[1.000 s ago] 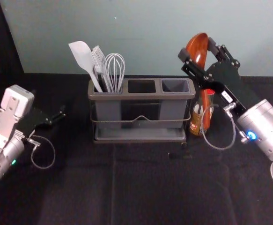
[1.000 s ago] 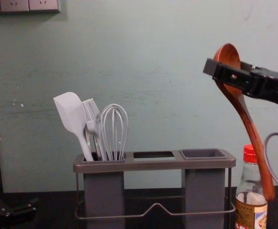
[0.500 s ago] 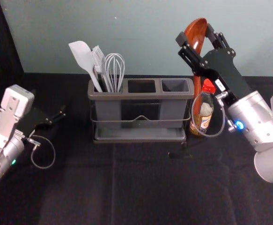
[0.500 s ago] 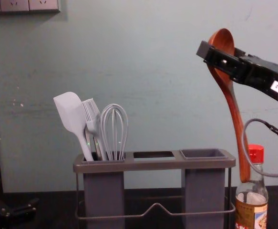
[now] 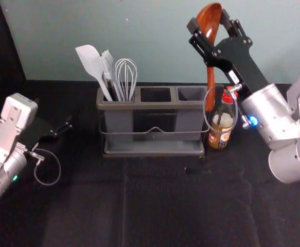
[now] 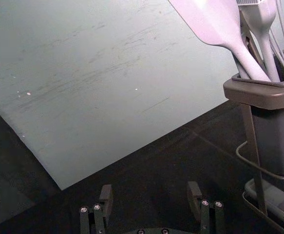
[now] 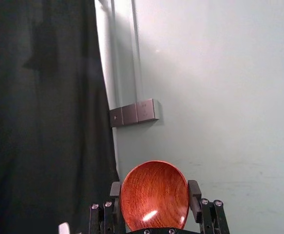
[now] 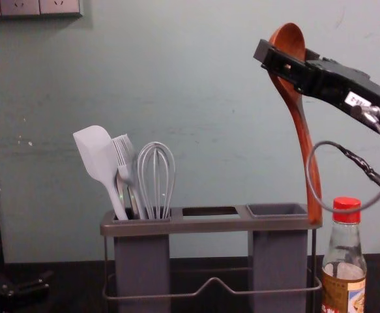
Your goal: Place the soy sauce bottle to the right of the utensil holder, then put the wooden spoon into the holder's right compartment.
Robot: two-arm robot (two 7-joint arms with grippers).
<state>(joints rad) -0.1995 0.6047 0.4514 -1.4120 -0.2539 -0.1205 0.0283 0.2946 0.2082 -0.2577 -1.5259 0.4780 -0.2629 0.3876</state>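
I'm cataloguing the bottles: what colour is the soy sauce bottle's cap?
The cap is red, clearest in the chest view.

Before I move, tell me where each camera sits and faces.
Head: high, facing forward and down at the utensil holder; both arms show.
Chest: lower, facing forward at the holder side-on; both arms show.
Left wrist: faces the wall and the holder's left end, past the open left pincer.
Right wrist: faces the wall past the right pincer, which grips the wooden spoon.
Head and chest share the soy sauce bottle.
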